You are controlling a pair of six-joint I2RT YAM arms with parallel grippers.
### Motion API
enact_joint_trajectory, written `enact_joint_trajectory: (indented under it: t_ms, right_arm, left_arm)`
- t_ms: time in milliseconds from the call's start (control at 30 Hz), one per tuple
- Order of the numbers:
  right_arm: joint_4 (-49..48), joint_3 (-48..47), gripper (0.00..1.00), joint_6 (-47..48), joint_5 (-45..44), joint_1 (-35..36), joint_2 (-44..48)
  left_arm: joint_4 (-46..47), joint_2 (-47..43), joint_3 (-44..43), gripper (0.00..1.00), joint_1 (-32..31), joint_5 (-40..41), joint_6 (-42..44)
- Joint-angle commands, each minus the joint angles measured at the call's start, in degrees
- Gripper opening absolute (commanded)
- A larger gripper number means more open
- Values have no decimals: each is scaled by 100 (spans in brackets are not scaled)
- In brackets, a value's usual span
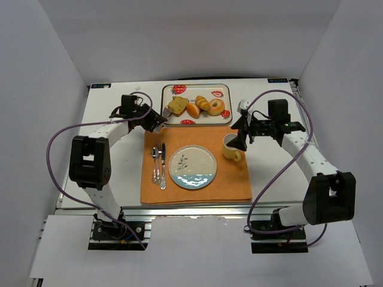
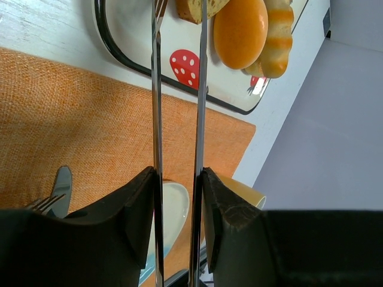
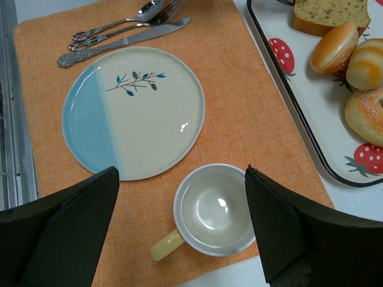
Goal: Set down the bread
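Presently: left gripper (image 2: pixel 178 188) clamped on metal tongs (image 2: pixel 157 119), tips seemingly touching the bread slice (image 1: pixel 178 106) on tray (image 1: pixel 222 121); right gripper (image 3: pixel 179 230) spread wide above cup (image 3: pixel 215 209).

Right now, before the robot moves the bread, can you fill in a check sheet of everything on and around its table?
Surface: white table with a flat orange placemat.
Job's things: bread slice, bun, croissant and doughnut on the strawberry tray; plate bare on the placemat.
Clutter: cutlery and mug either side of the plate.
Tools: left tool shut on tongs, tips by the bread slice; right tool open above the mug.
Cables: purple cables loop off both arms, away from the dishes.
Surroundings: plain white walls; nothing else seen.
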State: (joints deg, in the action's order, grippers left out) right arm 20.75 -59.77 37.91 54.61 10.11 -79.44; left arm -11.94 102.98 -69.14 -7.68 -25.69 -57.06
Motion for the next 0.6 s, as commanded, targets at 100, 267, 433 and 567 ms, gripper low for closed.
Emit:
enact_joint_trajectory:
  t_ms: [100,267,433,567]
  right_arm:
    - [-107,-52,90,23,190,-53,201]
    - [-98,-61,89,32,199,-62,192]
    - [-71,-52,89,50,199,-79,210]
    - [-28,-44,89,76,199,-106,253]
  left_arm:
    - [-89,47,-82,43,-31,-182,160]
    - [-62,21,-29,36,-23,-182,186]
    - [25,-181,-38,17,-31,-217,204]
    - [184,-637,-38,4,-23,-314,151]
